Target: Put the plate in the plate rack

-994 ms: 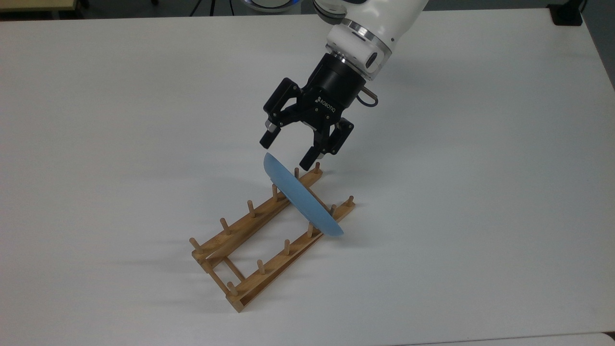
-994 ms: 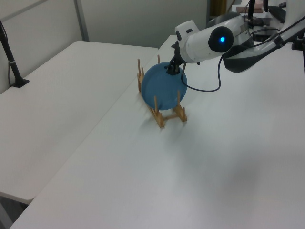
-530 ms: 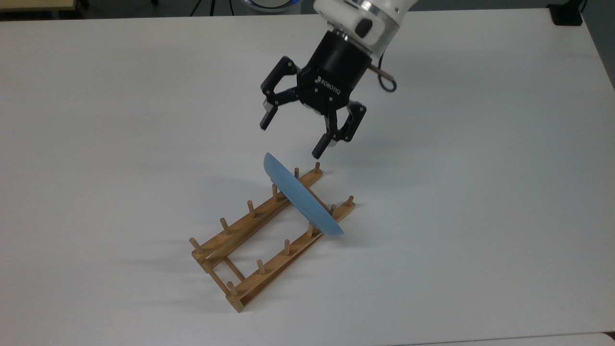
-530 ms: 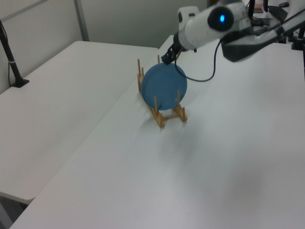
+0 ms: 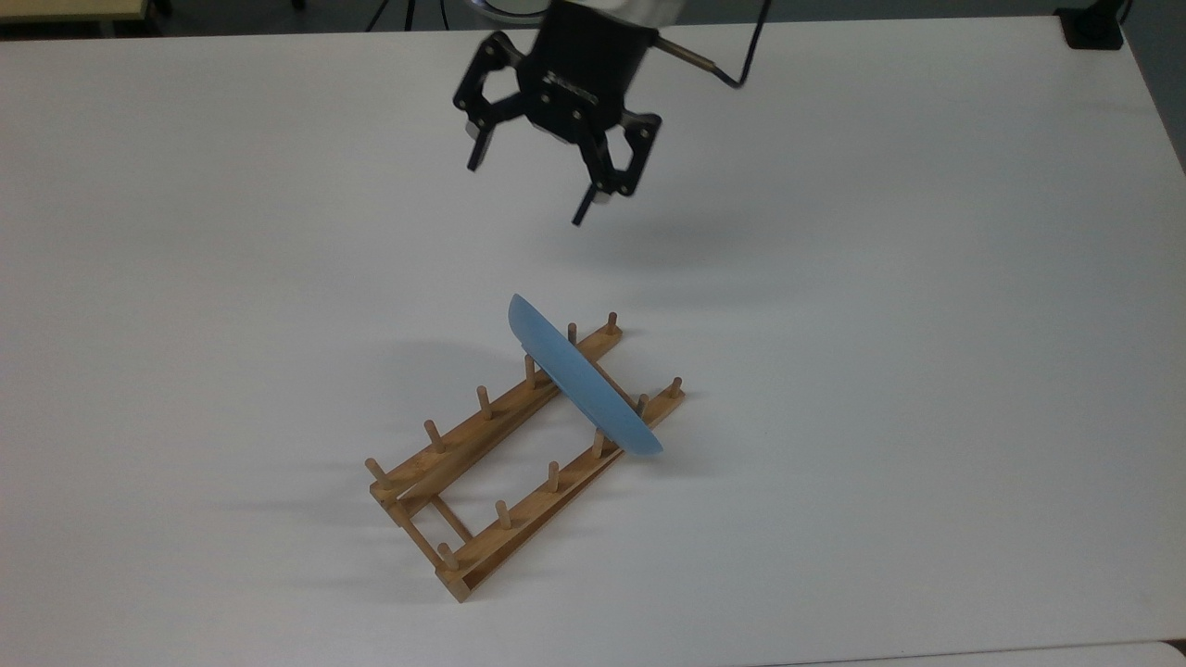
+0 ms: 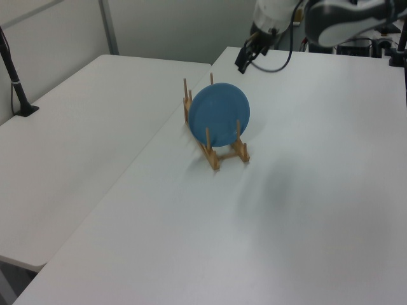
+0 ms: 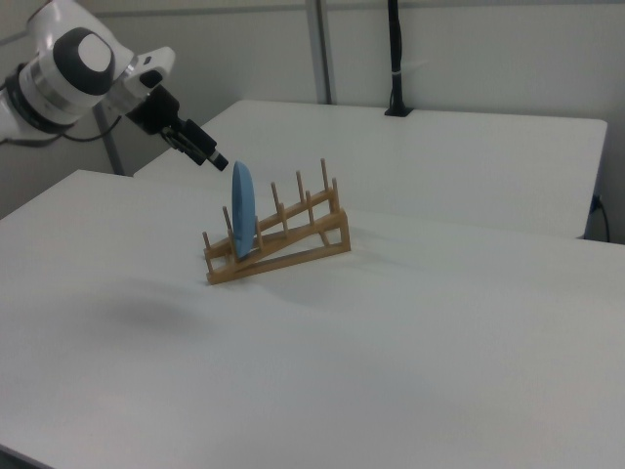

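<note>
Plate rack (image 5: 482,463) first, on the top view's left: you see it lying slantwise on the white bench (image 5: 927,371), two wooden rails with upright pegs, joined by thin crossbars at the end toward the top view's lower left. Toward the other end, the light-blue plate (image 5: 582,389) stands on edge across both rails, slotted between pegs, with nothing gripping it. In the left view the plate (image 6: 219,115) turns its round face toward you, with the rack (image 6: 219,152) under it and pegs rising in front of and behind it. In the right view you see the plate (image 7: 241,210) edge-on near the low end of the rack (image 7: 283,239), which slopes up toward the right view's right.

Above the plate in the top view, well apart from it, the black gripper (image 5: 528,195) hangs off the bench with its fingers (image 5: 584,204) spread wide and nothing between them. In the left view the gripper (image 6: 242,63) sits above and to the right of the plate. In the right view the gripper (image 7: 213,154) is at the upper left of the plate, clear of it, on the white arm (image 7: 68,68).
</note>
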Available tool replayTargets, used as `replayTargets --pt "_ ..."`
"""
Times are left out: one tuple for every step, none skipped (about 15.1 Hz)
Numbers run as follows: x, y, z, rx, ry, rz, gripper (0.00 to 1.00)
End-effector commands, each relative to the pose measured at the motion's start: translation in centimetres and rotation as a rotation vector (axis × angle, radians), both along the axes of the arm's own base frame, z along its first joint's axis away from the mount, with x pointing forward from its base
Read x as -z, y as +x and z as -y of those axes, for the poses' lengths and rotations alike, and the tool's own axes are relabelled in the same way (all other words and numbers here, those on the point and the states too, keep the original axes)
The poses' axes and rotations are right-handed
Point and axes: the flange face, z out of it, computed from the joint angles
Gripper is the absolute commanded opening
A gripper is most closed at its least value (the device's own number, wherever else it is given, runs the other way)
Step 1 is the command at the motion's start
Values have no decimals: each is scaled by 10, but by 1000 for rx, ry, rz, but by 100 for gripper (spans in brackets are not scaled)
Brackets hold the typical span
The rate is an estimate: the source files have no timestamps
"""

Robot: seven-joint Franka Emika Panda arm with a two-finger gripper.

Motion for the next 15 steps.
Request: replayTargets --pt "-34 -32 41 78 174 -127 100" --pt "-38 -38 54 97 214 -158 100" --pt "-40 -43 66 115 246 -191 100" --pt "-42 -48 75 120 267 -219 100" --pt "-47 -53 80 118 279 -227 100" --pt "-53 -56 86 101 287 -223 100" --pt "-56 -57 93 66 291 -230 100" --pt "-57 -57 102 -3 299 -248 100" --pt "-58 -58 110 -65 300 -262 100" --pt "-58 -58 116 -143 289 -280 100" --pt "-58 -58 125 -220 274 -298 100" --pt "-59 -58 134 -286 267 -310 100" --pt "-59 -59 141 -338 262 -320 100" --pt "-60 -60 147 -365 265 -323 100" --pt "-61 -61 153 -374 276 -318 100"
